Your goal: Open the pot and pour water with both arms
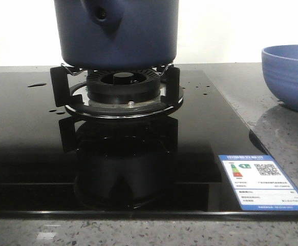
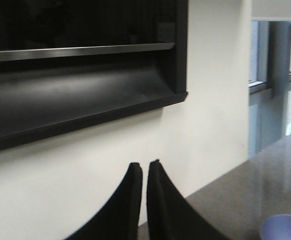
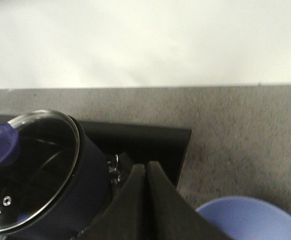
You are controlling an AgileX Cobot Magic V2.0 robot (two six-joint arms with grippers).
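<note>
Step in hand looks like the very start: lid not off yet. The pot [image 1: 116, 32] sits on the burner grate [image 1: 115, 89] at the middle of the black glass hob [image 1: 31, 154]; its side stub with the round hole faces the front camera. The glass lid [image 3: 30, 170] with the blue knob [image 3: 0, 145] is on the pot in the right wrist view.

Right gripper [image 3: 146, 172]: fingers pressed together, holding nothing, above and just beside the pot, on its bowl side. Left gripper [image 2: 144, 172]: fingers also pressed together, empty, aimed at the wall and a dark hood, well away from the pot.

Water [image 1: 36, 85]: only a few drops on the hob near the pot.

Blue bowl [image 1: 290, 77] stands on the stone counter, well apart from the pot.

Next move, my read: one gripper has to spread, centre over the knob, pinch and lift it straight up. The other takes the stub for the pour.
</note>
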